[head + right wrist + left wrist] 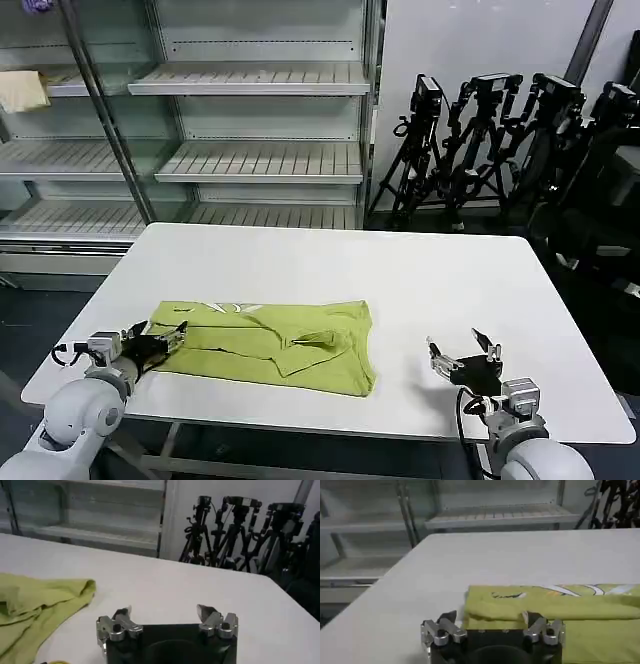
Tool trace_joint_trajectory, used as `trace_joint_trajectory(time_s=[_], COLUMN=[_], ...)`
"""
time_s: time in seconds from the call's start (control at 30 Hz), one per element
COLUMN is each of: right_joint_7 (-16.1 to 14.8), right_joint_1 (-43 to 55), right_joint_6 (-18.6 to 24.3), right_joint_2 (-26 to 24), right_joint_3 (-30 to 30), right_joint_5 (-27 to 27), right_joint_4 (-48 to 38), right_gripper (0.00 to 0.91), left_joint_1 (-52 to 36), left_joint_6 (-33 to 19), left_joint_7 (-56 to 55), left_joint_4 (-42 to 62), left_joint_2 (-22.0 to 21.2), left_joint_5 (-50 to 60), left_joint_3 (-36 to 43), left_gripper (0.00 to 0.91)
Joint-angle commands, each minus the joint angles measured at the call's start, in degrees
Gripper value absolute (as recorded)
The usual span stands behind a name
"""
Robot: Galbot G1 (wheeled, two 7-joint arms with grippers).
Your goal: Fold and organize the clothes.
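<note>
Lime T-shirt (275, 342) lies folded into a band on the white table (420, 280), left gripper (172, 332) spread at its left edge, right gripper (465, 349) spread over bare tabletop well right of it; left wrist view adds a white print (580, 589) along the shirt's fold.

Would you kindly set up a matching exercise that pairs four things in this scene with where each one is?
Things:
1. T-shirt
2. left claw
3. right claw
4. tripods

Places:
A. on the floor beside the shelving
B. open over bare table, apart from the fabric
C. folded on the table's near left part
D. at the garment's left edge, open

Pairs: 1-C, 2-D, 3-B, 4-A
</note>
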Motion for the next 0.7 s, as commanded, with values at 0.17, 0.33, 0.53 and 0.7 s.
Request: trace_joint_trajectory(time_s=[0.17, 0.33, 0.53, 0.7], right_joint_7=[0.0, 0.0, 0.0, 0.0], right_joint_1=[0.1, 0.0, 0.0, 0.0], right_joint_6=[0.0, 0.0, 0.0, 0.0], right_joint_2=[0.0, 0.0, -0.2, -0.1], right_joint_3=[-0.3, -0.6, -0.8, -0.8], right_joint_5=[0.0, -0.1, -0.1, -0.1], right_joint_4=[-0.1, 0.0, 0.2, 0.2], right_gripper=[0.907, 0.907, 0.907, 0.907], left_joint_1=[0.4, 0.3, 0.5, 0.3], left_joint_6=[0.0, 0.0, 0.0, -0.1], left_joint_7=[-1.5, -1.8, -1.7, -1.5], left_joint_4=[1.0, 1.5, 1.4, 0.8], left_joint_2=[-0.4, -0.4, -0.5, -0.6], left_joint_5=[-4.5, -4.3, -3.6, -2.5], left_joint_3=[0.1, 0.1, 0.3, 0.3], left_gripper=[0.010, 0.010, 0.010, 0.010])
